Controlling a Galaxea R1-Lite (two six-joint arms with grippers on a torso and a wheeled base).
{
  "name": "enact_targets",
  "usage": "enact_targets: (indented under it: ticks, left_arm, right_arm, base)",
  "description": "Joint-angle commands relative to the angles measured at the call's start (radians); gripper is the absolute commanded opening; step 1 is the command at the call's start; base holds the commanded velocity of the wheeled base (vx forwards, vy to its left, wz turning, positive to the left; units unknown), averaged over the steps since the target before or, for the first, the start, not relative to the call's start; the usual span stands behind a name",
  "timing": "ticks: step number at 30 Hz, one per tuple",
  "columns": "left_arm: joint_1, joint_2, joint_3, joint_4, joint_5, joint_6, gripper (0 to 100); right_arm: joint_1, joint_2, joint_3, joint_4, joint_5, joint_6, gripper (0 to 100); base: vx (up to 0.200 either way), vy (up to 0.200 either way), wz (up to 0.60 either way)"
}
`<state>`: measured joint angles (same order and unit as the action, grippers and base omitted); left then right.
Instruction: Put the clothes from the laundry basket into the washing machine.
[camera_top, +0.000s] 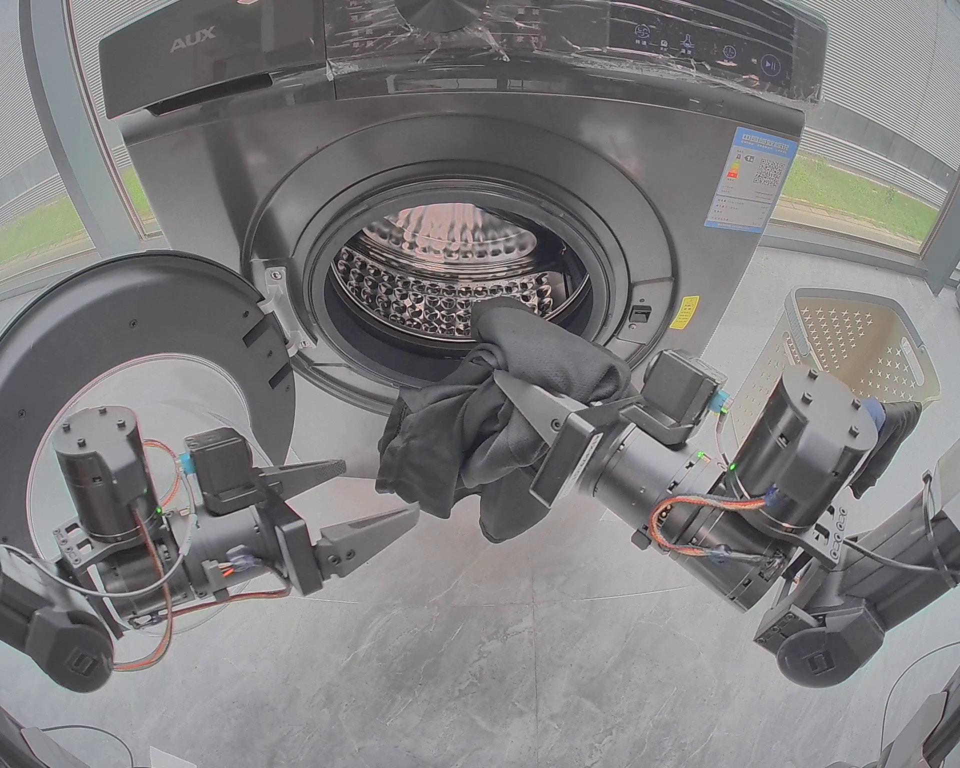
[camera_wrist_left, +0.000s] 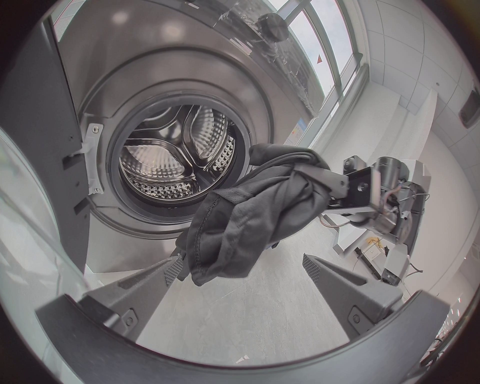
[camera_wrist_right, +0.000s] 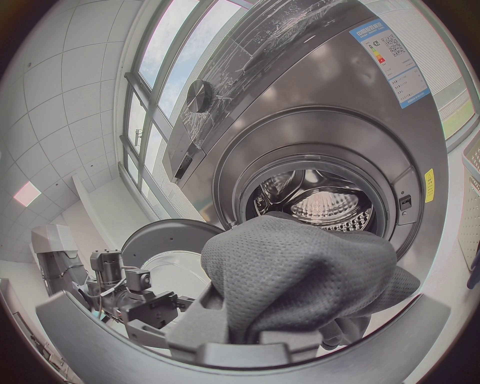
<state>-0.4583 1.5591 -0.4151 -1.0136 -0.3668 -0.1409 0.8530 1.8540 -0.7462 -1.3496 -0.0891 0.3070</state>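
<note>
Limp dark garment held at the mouth of the open washing machine (camera_top: 230, 180)

The laundry basket (camera_top: 860, 340) stands to the robot's right. The garment (camera_top: 470, 430) looks soft, light and floppy, best gripped at a bunched fold. The right tool (camera_top: 510, 392) is clamped on it that way, and the left tool (camera_top: 380, 490) is spread and empty.

Dark grey metal on left arm (camera_top: 100, 470) and right arm (camera_top: 805, 445), fat cylindrical joint motors, orange cables (camera_top: 720, 500) looped at wrists, tiny green lights. Grey wedge fingers (camera_wrist_left: 345, 295) on left hand (camera_top: 380, 490) and right hand (camera_top: 522, 400), ridged pads (camera_wrist_left: 174, 270), screw near each base; boxy black wrist block (camera_top: 682, 385) behind each hand
</note>
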Motion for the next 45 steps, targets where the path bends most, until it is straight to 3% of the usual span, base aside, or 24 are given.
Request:
enact_targets:
  ticks: [1,10,22,23,31,36,45]
  left_arm:
    - [-0.014,0.144,-0.059,-0.043,0.014,-0.013,100]
    - [-0.033,0.216,-0.113,-0.091,0.031,-0.014,100]
    - [-0.033,0.305,-0.175,-0.186,0.098,-0.043,100]
    - [-0.033,0.309,-0.179,-0.192,0.104,-0.043,0]
    - [-0.04,0.312,-0.182,-0.246,0.121,-0.046,0]
    - [-0.065,0.269,-0.166,-0.258,0.126,-0.063,0]
    - [-0.109,0.012,0.036,-0.263,0.104,-0.066,0]
  right_arm:
    - [0.008,-0.003,0.005,0.0,-0.001,0.0,0]
    - [0.018,-0.004,0.005,0.0,-0.001,-0.003,0]
    - [0.028,-0.009,0.021,-0.002,-0.003,-0.006,0]
    - [0.028,-0.009,0.021,0.0,-0.001,-0.006,0]
    - [0.026,-0.007,0.022,0.0,-0.001,-0.008,0]
    - [0.023,-0.006,0.03,0.001,-0.003,-0.008,0]
    - [-0.015,0.013,0.114,0.0,0.0,-0.003,0]
  base:
    - [0.0,0.0,0.0]
    - [0.0,0.0,0.0]
    - [0.0,0.0,0.0]
    - [0.0,0.0,0.0]
    - [0.0,0.0,0.0]
    - [0.0,0.0,0.0]
    - [0.0,0.0,0.0]
